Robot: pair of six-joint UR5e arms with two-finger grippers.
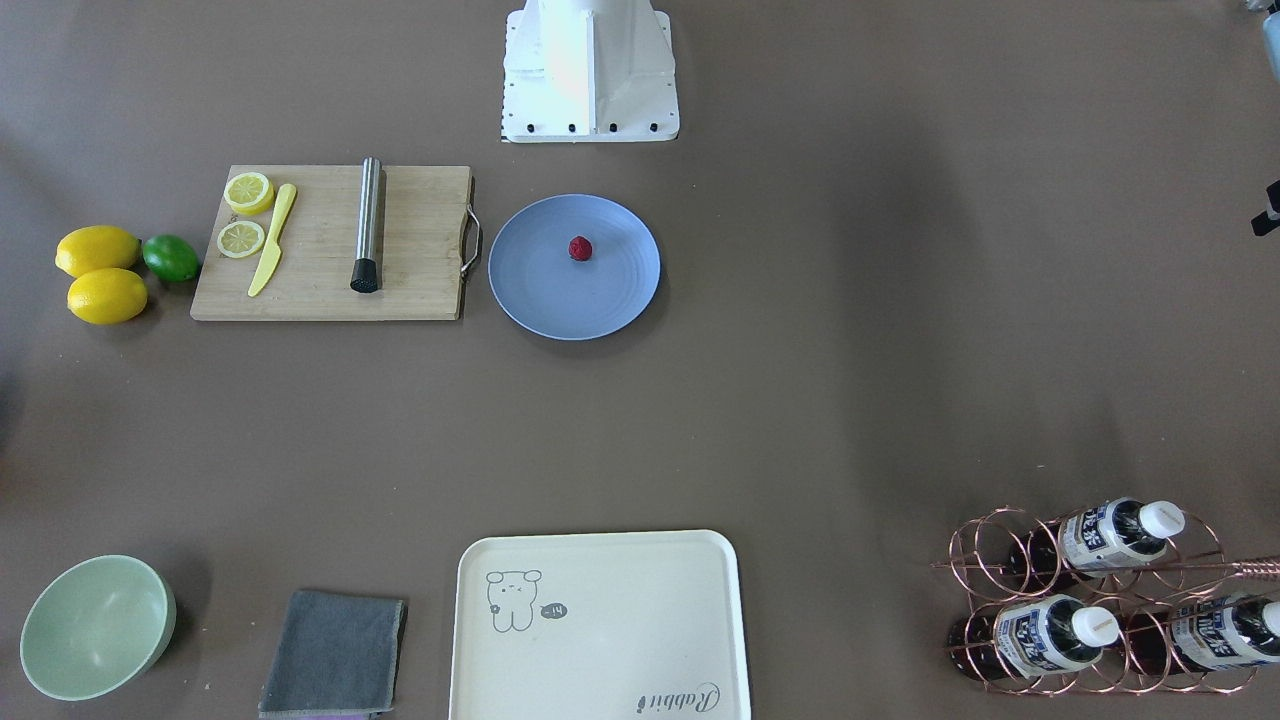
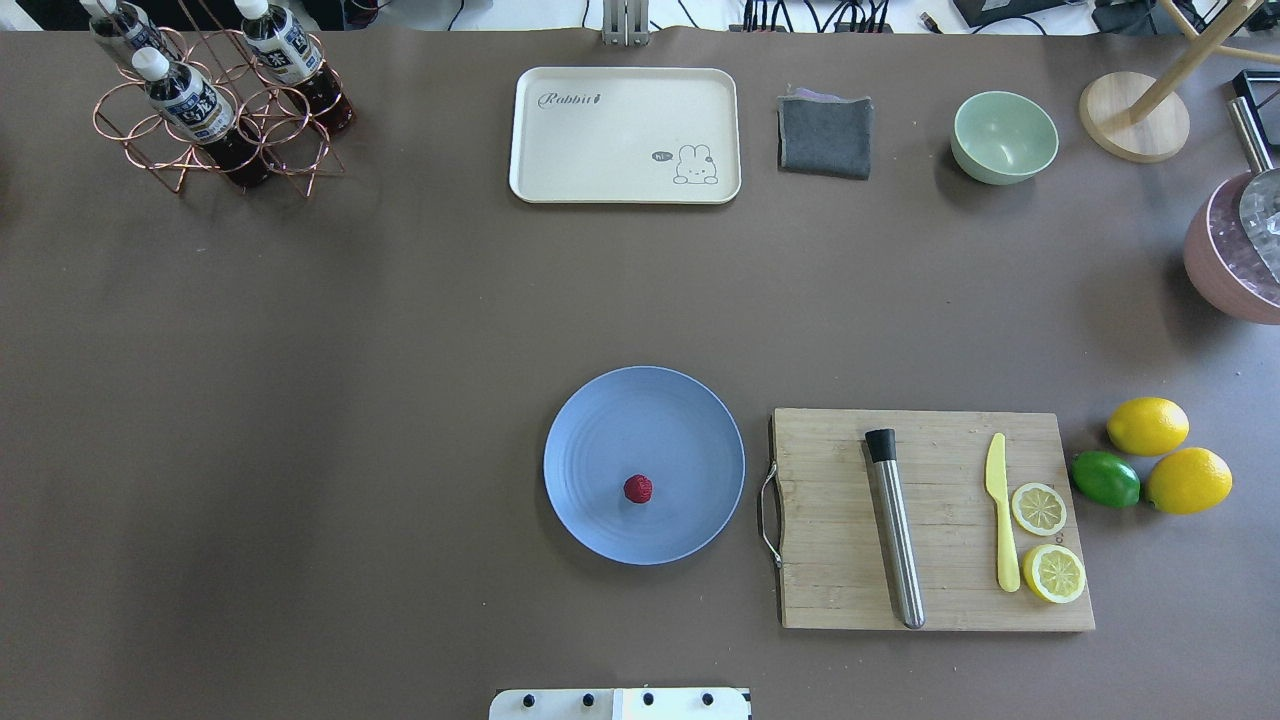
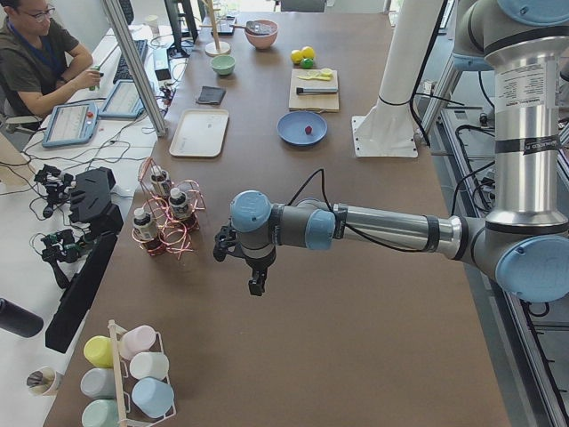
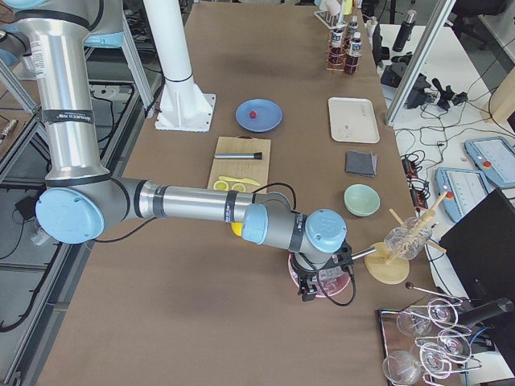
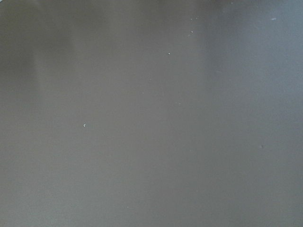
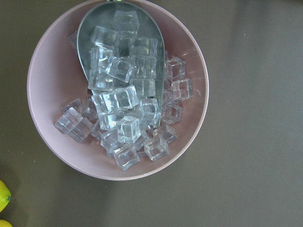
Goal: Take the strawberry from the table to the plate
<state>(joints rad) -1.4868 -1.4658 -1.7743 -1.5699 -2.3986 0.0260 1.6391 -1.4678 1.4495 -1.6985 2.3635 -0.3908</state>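
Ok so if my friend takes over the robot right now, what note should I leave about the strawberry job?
The left tool hangs over bare table, away from the plate. It is open.
The right tool hangs over the pink bowl of ice. That one is open too.
The strawberry sits on the plate, and neither tool is near it.
Done: the strawberry is on the plate.
Left: nothing that I can see.

Bare matte brown-grey table [image 5: 151,113] fills view; few tiny pale specks, lighter toward upper right
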